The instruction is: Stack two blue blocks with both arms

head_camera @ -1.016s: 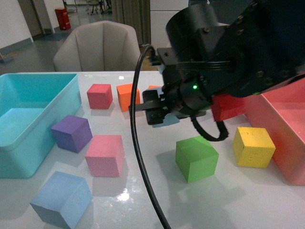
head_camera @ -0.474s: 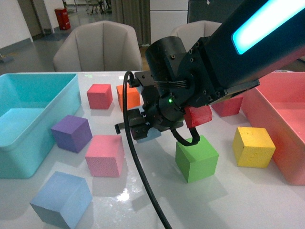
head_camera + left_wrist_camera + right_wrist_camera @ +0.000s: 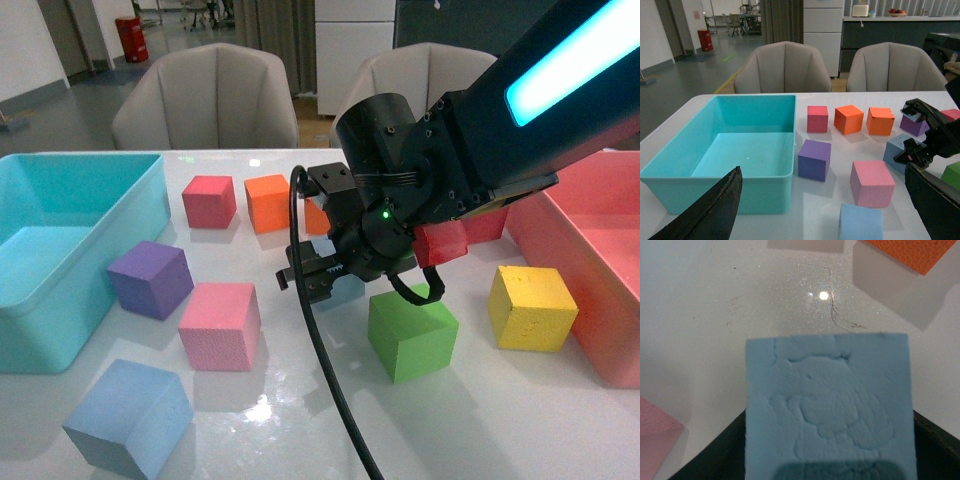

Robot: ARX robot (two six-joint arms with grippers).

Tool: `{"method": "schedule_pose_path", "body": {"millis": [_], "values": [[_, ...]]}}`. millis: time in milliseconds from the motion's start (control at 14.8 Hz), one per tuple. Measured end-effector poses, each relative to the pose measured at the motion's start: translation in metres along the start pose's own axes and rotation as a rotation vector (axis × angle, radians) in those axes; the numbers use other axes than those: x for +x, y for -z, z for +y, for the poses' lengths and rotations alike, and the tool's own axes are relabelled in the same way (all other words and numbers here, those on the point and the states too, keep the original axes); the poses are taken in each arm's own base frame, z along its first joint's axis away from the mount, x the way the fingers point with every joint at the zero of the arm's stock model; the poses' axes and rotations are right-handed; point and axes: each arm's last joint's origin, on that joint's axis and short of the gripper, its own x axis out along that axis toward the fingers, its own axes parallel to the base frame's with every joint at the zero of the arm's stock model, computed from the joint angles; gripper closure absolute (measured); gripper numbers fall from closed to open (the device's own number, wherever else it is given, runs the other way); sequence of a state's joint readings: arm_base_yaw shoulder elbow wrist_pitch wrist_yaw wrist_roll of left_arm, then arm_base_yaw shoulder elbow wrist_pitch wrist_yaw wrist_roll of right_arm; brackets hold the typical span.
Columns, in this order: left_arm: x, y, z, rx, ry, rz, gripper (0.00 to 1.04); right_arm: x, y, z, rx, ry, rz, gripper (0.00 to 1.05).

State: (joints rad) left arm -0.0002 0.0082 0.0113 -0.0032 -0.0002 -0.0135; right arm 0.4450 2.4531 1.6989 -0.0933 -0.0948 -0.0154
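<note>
One light blue block [image 3: 130, 415] rests on the white table at the front left; it also shows in the left wrist view [image 3: 860, 224]. My right gripper [image 3: 318, 277] is opening around the other blue block [image 3: 346, 292], letting it go on the table between the pink and green cubes. That block fills the right wrist view [image 3: 830, 410], with the right gripper [image 3: 827, 452] opening at its sides. It shows from the left wrist view too [image 3: 894, 149]. My left gripper [image 3: 823, 172] is open and empty, above the table's front, out of the front view.
A turquoise bin [image 3: 60, 250] stands at the left, a pink-red tray [image 3: 600, 250] at the right. Purple [image 3: 150, 278], pink [image 3: 220, 325], green [image 3: 412, 332], yellow [image 3: 532, 307], red [image 3: 209, 200] and orange [image 3: 268, 202] cubes lie around the block at my right gripper.
My right gripper with its blue block has come lower toward the table, shifting left and then a little right. The cubes on the table have not moved.
</note>
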Motion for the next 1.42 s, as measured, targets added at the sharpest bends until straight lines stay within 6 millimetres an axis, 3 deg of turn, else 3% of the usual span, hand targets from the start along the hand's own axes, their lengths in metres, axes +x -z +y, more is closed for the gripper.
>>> {"method": "schedule_pose_path", "body": {"millis": [135, 406, 677, 813, 1016, 1151, 1355, 1422], "values": [[0.0, 0.0, 0.0, 0.0, 0.0, 0.0, 0.07, 0.0, -0.001, 0.0, -0.002, 0.0, -0.006, 0.07], [0.0, 0.0, 0.0, 0.0, 0.0, 0.0, 0.07, -0.008, -0.008, 0.0, -0.003, 0.001, -0.027, 0.06], [0.0, 0.0, 0.0, 0.0, 0.0, 0.0, 0.07, -0.063, -0.032, 0.001, 0.016, 0.001, -0.173, 0.06], [0.0, 0.0, 0.0, 0.0, 0.0, 0.0, 0.07, -0.096, -0.03, -0.001, 0.051, 0.055, -0.289, 0.06], [0.0, 0.0, 0.0, 0.0, 0.0, 0.0, 0.07, -0.165, -0.006, 0.005, 0.07, 0.15, -0.483, 0.06], [0.0, 0.0, 0.0, 0.0, 0.0, 0.0, 0.07, -0.213, 0.032, 0.015, 0.075, 0.204, -0.583, 0.06], [0.0, 0.0, 0.0, 0.0, 0.0, 0.0, 0.07, -0.251, 0.08, 0.011, 0.12, 0.306, -0.624, 0.07], [0.0, 0.0, 0.0, 0.0, 0.001, 0.0, 0.07, -0.264, 0.094, 0.007, 0.154, 0.416, -0.753, 0.17]]}}
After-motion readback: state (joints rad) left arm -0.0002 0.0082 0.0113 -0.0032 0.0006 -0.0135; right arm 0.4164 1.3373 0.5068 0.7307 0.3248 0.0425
